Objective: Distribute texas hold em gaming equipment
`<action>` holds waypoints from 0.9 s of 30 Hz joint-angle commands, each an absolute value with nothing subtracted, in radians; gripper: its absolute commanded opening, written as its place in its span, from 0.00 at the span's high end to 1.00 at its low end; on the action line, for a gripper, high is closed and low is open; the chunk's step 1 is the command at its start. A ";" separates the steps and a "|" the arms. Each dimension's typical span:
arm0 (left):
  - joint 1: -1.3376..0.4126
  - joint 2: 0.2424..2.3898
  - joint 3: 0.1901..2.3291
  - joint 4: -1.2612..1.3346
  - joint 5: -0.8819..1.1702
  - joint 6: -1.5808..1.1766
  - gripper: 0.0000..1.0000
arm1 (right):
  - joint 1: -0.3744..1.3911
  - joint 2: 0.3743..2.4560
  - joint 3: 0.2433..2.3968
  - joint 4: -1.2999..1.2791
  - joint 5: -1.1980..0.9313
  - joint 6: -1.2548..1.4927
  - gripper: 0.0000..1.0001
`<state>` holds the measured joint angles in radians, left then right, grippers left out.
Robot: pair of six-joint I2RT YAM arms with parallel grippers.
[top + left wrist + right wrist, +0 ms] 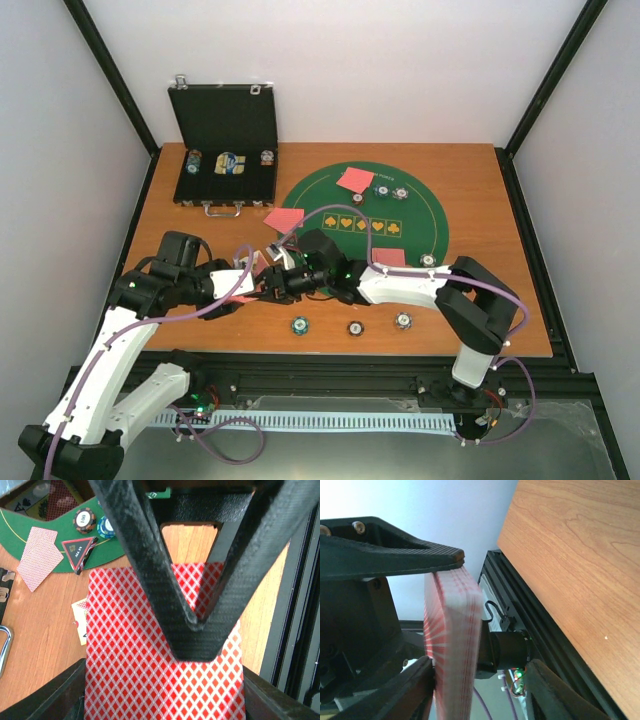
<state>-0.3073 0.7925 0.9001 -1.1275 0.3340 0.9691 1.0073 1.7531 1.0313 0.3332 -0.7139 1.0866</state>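
The left gripper (192, 645) is clamped on the thick deck of red-backed, diamond-patterned playing cards (130, 655), its black fingers (150, 575) pressed against the deck's sides. The right gripper (445, 615) meets it at the deck's edge, one finger (395, 555) touching the stack (452, 645); whether it grips, I cannot tell. Both meet above the wooden table (200, 325), at seven o'clock from the round green felt mat (420, 215).

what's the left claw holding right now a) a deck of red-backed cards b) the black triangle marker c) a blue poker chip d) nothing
a: the left wrist view shows the left claw clamped on the deck of red-backed cards, while the black triangle marker lies apart at the green mat's edge.
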 commanded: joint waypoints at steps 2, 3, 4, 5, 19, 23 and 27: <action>-0.313 0.765 0.912 -1.118 0.348 0.992 0.62 | 0.990 1.712 0.999 0.230 -0.676 1.052 0.53; -0.313 0.766 0.912 -1.118 0.350 0.992 0.62 | 0.989 1.705 0.998 0.227 -0.675 1.051 0.55; -0.313 0.766 0.911 -1.118 0.351 0.993 0.62 | 0.987 1.700 0.994 0.224 -0.674 1.049 0.56; -0.313 0.767 0.911 -1.118 0.350 0.994 0.62 | 0.987 1.694 0.993 0.221 -0.674 1.049 0.58; -0.313 0.762 0.905 -1.115 0.340 1.003 0.62 | 0.972 1.636 0.985 0.161 -0.659 1.027 0.65; -0.313 0.764 0.905 -1.115 0.338 1.003 0.62 | 0.971 1.607 0.973 0.168 -0.648 1.038 0.73; -0.313 0.763 0.904 -1.114 0.338 1.003 0.62 | 0.971 1.578 0.970 0.197 -0.645 1.066 0.80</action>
